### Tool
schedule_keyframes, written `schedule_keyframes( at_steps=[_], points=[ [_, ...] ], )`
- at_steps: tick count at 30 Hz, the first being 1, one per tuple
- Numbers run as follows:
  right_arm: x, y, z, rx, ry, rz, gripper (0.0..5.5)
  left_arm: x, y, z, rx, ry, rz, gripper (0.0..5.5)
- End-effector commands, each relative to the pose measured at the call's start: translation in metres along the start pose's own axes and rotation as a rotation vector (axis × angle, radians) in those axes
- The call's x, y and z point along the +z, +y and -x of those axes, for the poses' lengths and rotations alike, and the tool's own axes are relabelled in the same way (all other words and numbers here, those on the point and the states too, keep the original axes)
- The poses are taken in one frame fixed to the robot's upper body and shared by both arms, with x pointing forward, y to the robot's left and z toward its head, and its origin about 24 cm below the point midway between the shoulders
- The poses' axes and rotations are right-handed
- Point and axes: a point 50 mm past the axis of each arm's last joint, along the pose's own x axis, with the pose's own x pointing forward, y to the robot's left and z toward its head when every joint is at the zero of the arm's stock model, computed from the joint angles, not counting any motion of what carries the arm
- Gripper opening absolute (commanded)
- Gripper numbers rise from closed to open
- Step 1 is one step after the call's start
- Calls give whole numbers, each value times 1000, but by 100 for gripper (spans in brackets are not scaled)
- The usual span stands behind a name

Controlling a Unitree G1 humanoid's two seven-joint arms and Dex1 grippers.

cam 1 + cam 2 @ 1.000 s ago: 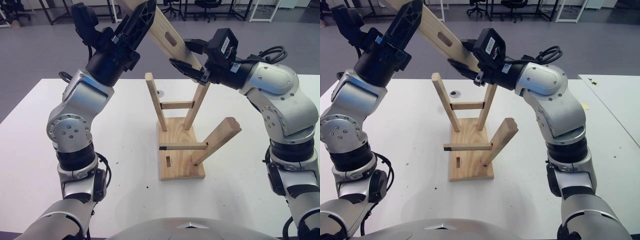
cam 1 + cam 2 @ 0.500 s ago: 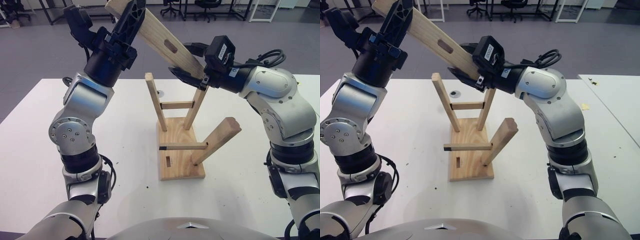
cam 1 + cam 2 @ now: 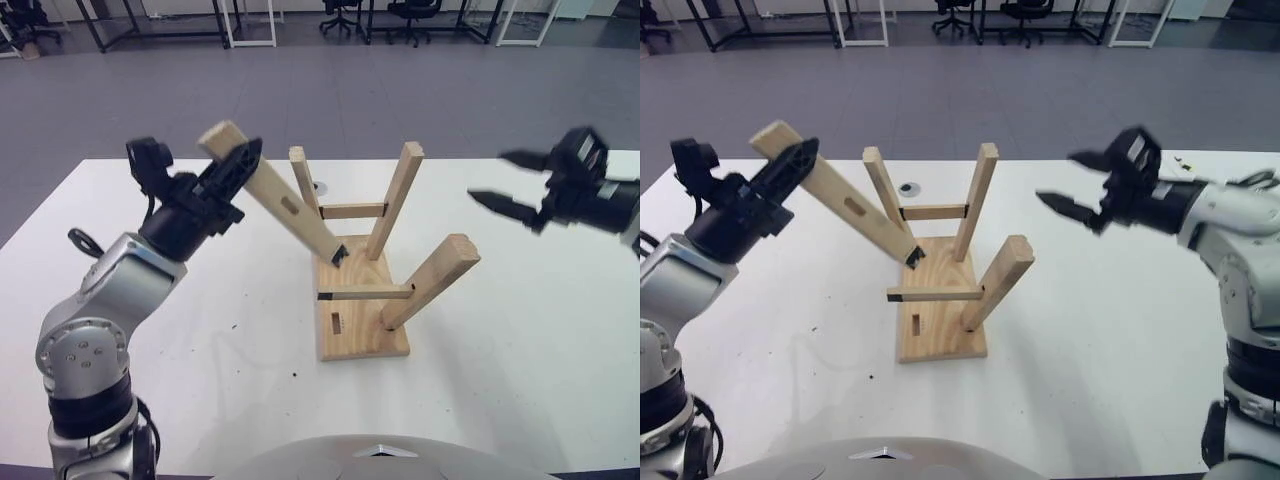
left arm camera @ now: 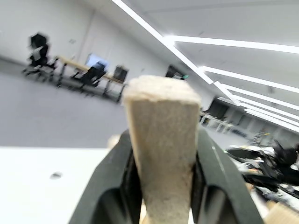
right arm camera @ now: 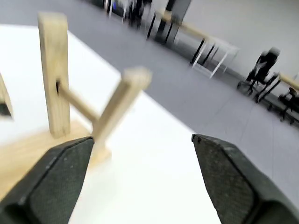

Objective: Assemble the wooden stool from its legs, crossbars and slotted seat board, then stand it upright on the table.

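Lowered leg [image 3: 270,185] tip hangs above seat board [image 3: 365,332]; right hand [image 3: 487,176] clear.

The left gripper [image 4: 162,135] is clamping a wooden leg [image 4: 161,163], its two black fingers [image 4: 114,186] pressing against opposite faces of the wood. The leg's pale, rough end is facing the camera and is standing out beyond the fingertips. The white table [image 4: 28,186] is lying beneath, bearing a small dark mark [image 4: 56,175]. A dark shape [image 4: 261,163] is showing off to one side of the fingers; it is too blurred to identify, possibly another gripper. Ceiling light strips [image 4: 224,44] are running overhead, and office chairs [image 4: 39,51] are standing in the room behind.
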Motion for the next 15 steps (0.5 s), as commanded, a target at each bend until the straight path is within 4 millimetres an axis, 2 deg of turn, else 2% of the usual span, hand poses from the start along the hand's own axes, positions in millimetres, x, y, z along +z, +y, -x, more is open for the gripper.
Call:
schedule_keyframes(
  at_steps=[1, 3, 5, 9, 12, 15],
  points=[
    [-83, 34, -10, 58, 301, 4, 390, -22, 0, 26, 152, 15, 125, 102],
    [-112, 60, -13, 157, 375, 14, 390, -28, 0, 35, 224, 1, 206, 102],
    [-123, 83, -12, 259, 379, -22, 390, -33, 1, 38, 264, 14, 253, 102],
    [-110, 108, -11, 440, 296, -101, 390, -43, 3, 46, 347, 70, 273, 102],
    [-104, 125, -27, 506, 225, -125, 390, -50, 7, 49, 403, 86, 260, 102],
    [-105, 128, -47, 451, 195, -132, 390, -55, 11, 46, 448, 84, 228, 102]
  ],
)
